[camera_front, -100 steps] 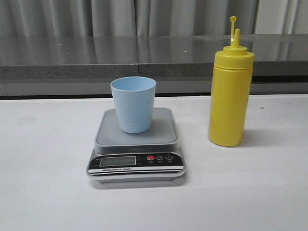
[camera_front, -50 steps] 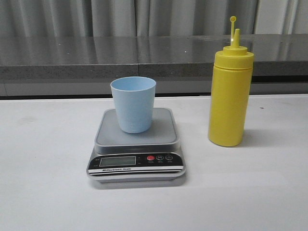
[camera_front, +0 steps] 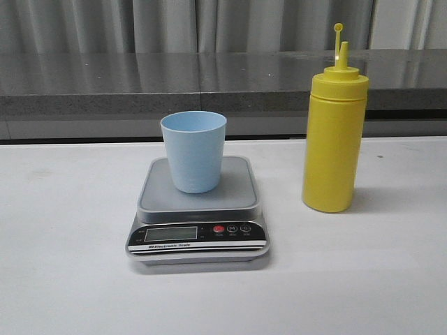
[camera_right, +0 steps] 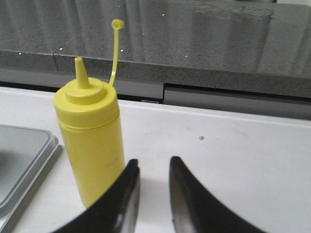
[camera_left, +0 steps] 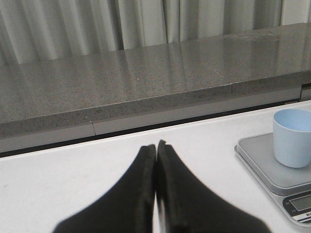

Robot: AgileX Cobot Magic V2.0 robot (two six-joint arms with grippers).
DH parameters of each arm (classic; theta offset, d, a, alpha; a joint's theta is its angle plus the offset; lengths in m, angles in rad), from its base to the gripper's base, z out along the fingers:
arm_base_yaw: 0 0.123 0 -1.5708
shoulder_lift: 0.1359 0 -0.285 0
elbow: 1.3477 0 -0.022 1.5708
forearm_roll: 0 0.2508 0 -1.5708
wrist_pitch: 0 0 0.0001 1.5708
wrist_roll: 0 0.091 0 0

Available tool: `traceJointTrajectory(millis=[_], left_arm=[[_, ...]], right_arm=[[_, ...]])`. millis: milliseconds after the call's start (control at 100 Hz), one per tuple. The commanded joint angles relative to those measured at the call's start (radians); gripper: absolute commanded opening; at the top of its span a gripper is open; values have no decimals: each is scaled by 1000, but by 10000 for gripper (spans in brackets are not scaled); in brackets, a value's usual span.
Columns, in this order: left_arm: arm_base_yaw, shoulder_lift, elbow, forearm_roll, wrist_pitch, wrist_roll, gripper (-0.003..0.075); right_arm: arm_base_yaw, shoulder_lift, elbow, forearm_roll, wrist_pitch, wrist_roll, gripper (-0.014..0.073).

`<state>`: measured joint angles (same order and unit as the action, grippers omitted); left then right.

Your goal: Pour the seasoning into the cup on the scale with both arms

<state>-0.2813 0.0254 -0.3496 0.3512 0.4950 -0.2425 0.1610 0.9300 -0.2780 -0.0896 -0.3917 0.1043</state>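
The pale blue cup (camera_front: pixel 194 151) stands upright on the grey platform of the scale (camera_front: pixel 198 213) in the middle of the table. The yellow seasoning bottle (camera_front: pixel 334 136) stands upright to the right of the scale, its tethered cap off the nozzle. Neither arm shows in the front view. In the left wrist view my left gripper (camera_left: pixel 156 144) is shut and empty, well left of the cup (camera_left: pixel 293 137) and scale (camera_left: pixel 272 165). In the right wrist view my right gripper (camera_right: pixel 153 162) is open and empty, with the bottle (camera_right: pixel 91 145) beyond and beside one finger.
A dark grey stone ledge (camera_front: pixel 174 87) runs along the back of the white table (camera_front: pixel 70 265), with grey curtains behind it. The scale's corner shows in the right wrist view (camera_right: pixel 22 160).
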Motion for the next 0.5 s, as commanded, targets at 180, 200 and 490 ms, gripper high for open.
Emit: traceJointTrajectory(millis=[180,200,490], left_arm=[[4,14,-27,12,-80,-9,-20],[4,14,-27,12,-80,-9,-20],[4,14,-27,12,-80,-9,-20]], right_arm=[[53,199,-23,-24,-217,0,657],[56,220,-23,-26,-235,0,652],[87,504,-46,-55,-504,0,647]])
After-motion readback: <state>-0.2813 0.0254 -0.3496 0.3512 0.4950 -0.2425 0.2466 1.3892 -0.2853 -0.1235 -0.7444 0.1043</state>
